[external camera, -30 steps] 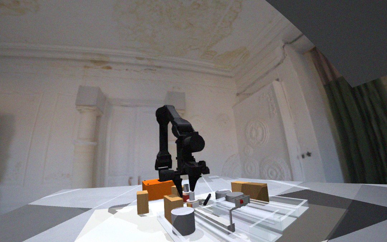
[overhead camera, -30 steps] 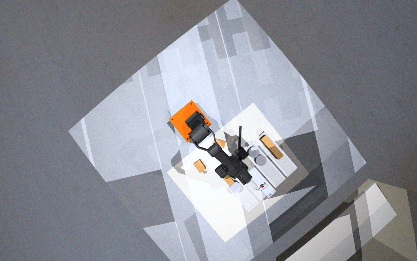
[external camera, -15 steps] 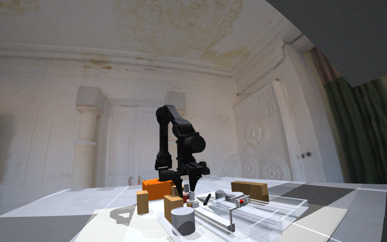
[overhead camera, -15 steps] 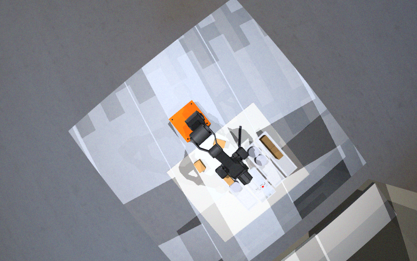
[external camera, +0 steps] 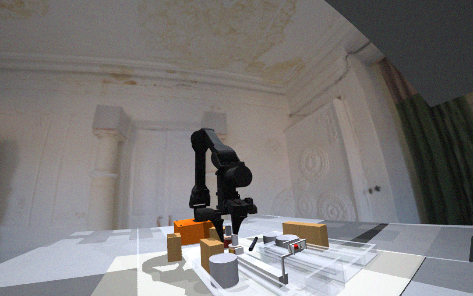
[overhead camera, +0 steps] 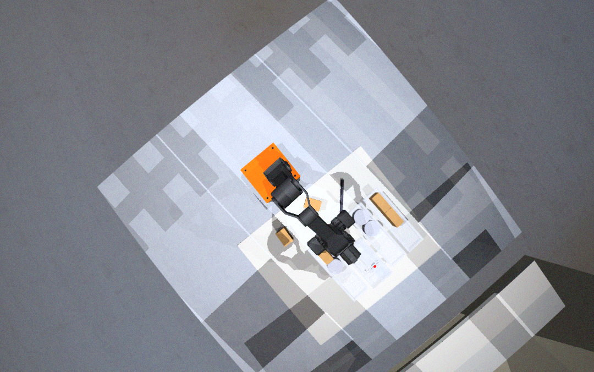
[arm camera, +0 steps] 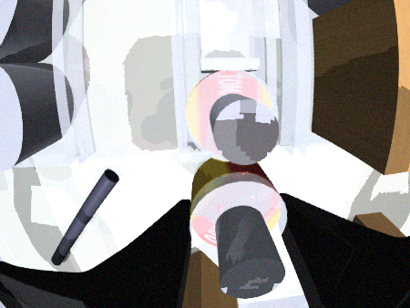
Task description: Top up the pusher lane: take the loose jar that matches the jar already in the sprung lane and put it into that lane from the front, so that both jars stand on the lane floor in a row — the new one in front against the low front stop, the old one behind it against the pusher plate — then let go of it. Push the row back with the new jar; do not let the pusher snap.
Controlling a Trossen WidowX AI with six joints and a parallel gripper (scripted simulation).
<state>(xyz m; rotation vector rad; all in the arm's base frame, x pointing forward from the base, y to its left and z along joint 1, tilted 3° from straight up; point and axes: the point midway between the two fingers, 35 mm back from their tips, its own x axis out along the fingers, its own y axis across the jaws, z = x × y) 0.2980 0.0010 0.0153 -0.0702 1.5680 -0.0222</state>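
White plaster walls stand behind the table (external camera: 383, 275). Clamped in the gripper (arm camera: 242, 264), the loose jar (arm camera: 239, 224) hangs just before the lane jar (arm camera: 233, 119), at the clear lane's (arm camera: 189, 40) front.

The lane mouth was blocked by the standing jar (arm camera: 238, 125), hemmed between a tan box (arm camera: 358, 77) on one side and two grey cylinders (arm camera: 30, 65) on the other; a dark pen (arm camera: 85, 216) lay on open tabletop (arm camera: 146, 191).

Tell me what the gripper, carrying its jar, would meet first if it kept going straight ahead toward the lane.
Likely the matching jar already in the lane: the gripper, shut on the held jar, lines up right behind it.
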